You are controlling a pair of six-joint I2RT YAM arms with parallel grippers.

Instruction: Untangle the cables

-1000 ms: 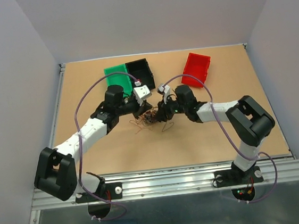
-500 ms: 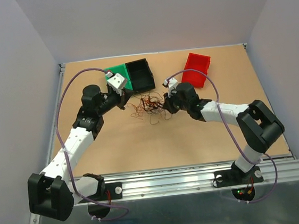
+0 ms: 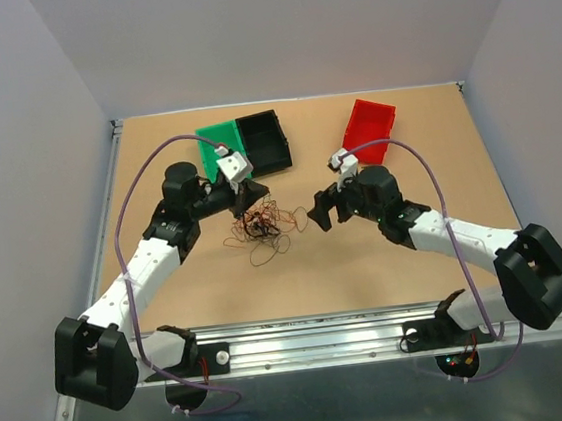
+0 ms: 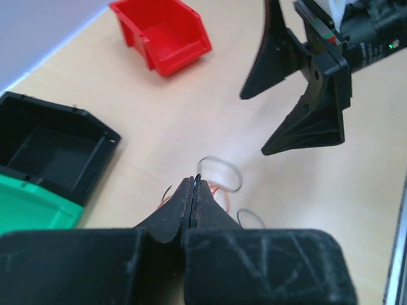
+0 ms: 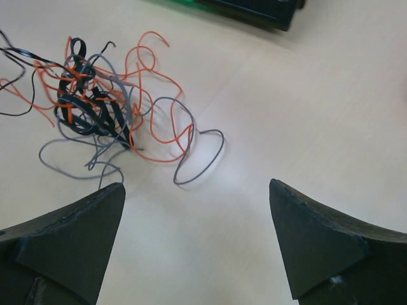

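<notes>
Your smooth tan desk (image 3: 367,262) held thin, curly cables (image 5: 95,108); left fingers (image 4: 170,219) pinched a strand, right fingers (image 5: 70,235) gaped apart.

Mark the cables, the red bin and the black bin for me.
cables (image 5: 95,108): right wrist view, on the dense black-and-orange knot of the tangle.
red bin (image 3: 370,127): top external view, on its bare inner floor.
black bin (image 4: 54,149): left wrist view, on its bare inner floor.

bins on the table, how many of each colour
green bin: 1
black bin: 1
red bin: 1
total: 3
</notes>
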